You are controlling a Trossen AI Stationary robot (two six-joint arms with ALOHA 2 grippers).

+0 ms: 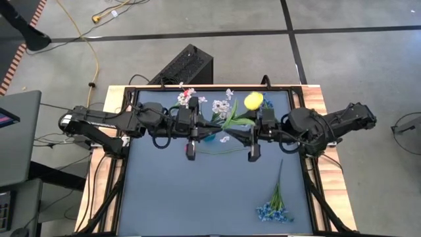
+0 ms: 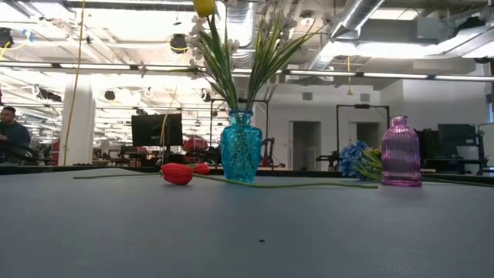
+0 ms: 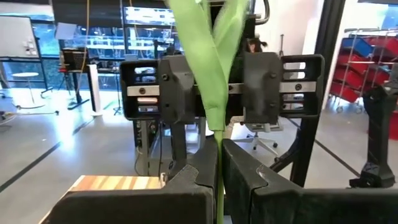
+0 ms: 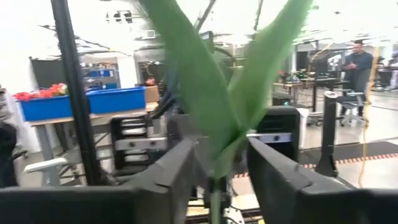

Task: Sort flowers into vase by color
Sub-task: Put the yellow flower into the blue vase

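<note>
A yellow tulip (image 1: 254,101) with long green leaves (image 1: 233,118) stands upright between my two grippers, over the far middle of the table. My left gripper (image 1: 209,126) (image 3: 217,155) is shut on its stem. Facing it, my right gripper (image 1: 245,127) (image 4: 221,149) is open, with a finger on either side of the leaf base (image 4: 225,163). Both grippers are above the low view. There a turquoise vase (image 2: 241,154) holds white blossoms (image 2: 202,46) and green leaves. A red tulip (image 2: 177,173) lies on the table beside that vase. A blue spray (image 1: 275,209) lies near the near right corner. My left gripper pinches the tulip's green stem (image 3: 218,186) between its two fingers, just below where the leaves fork. The fingers come in level from the table's left and lie across the stem. The stem stands upright in the hold, with the leaves (image 3: 205,56) rising above the fingers.
A purple ribbed vase (image 2: 401,152) stands on the table with blue blossoms (image 2: 355,158) beside it. The red tulip's long stem (image 2: 309,184) runs along the table past the turquoise vase. A person (image 4: 356,59) stands in the room beyond. The blue-grey mat (image 1: 197,197) is bare toward the near left corner.
</note>
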